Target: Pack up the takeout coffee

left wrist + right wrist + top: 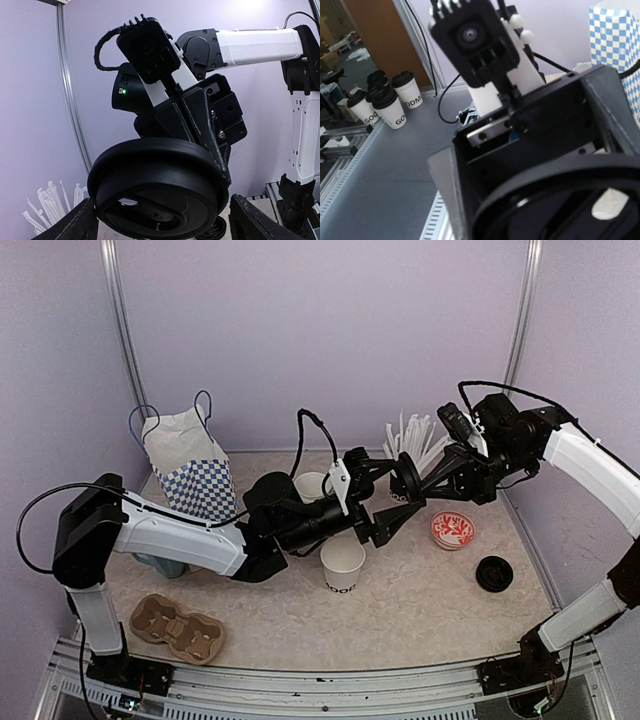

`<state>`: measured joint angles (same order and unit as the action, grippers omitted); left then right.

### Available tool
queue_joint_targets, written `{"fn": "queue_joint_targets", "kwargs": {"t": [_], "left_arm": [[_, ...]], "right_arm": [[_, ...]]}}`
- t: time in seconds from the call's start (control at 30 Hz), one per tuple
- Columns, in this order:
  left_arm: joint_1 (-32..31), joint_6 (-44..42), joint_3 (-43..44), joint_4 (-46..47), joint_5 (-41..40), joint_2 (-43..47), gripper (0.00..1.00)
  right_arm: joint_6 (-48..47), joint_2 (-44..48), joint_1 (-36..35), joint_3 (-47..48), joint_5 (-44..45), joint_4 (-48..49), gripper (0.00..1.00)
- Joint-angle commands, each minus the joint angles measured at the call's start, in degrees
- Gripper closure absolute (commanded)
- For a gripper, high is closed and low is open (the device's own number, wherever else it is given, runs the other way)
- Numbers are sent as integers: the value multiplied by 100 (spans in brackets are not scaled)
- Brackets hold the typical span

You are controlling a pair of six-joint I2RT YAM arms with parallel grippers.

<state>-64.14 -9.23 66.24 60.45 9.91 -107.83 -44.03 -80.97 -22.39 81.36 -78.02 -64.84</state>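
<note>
The right claw (412, 483) is pinching a round black lid (160, 192) by its rim. It holds the lid up in the air over the middle of the desk (420, 615). The lid stands on its edge, not flat. Its round face looks left, toward the left arm.

The left claw (390, 498) is spread wide. Its two fingers (75, 225) sit one on each side of the lid. They are close to it, but I cannot see them touching it. So the lid is right in front of the left claw, in the gap between the fingers. The left arm is the one placed to take it.

A white cup (342, 562) with no lid stands on the desk just below the claws, a bit nearer and to the left. It stands straight up with its open mouth on top. I think the lid is meant for this cup. To fit, the lid must be turned flat and brought down on the mouth.

A second white cup (312, 483) stands farther back, partly hidden by the left arm. Another black lid (494, 573) lies flat on the right. A checked paper bag (190, 470) stands at the far left.
</note>
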Motion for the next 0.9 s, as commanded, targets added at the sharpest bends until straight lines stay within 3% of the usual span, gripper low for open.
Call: {"fn": "queue_joint_targets", "kwargs": {"t": [0.0, 0.27, 0.43, 0.6, 0.73, 0.87], "left_arm": [[-12, 75, 242, 178, 145, -135, 14], [11, 186, 249, 48, 213, -112, 23], [37, 256, 117, -479, 60, 190, 25], [59, 347, 255, -2339, -616, 779, 25], [113, 484, 399, -4224, -672, 1304, 25], [149, 488, 928, -6413, -599, 1561, 26]], "right_arm": [[39, 81, -56, -42, -92, 5, 99], [137, 55, -59, -96, 112, 164, 96], [196, 132, -55, -133, 662, 180, 71], [-32, 369, 24, -132, 1672, -38, 58], [153, 656, 51, -843, 2446, 865, 48], [538, 496, -73, -1519, 3194, 1893, 49]]}}
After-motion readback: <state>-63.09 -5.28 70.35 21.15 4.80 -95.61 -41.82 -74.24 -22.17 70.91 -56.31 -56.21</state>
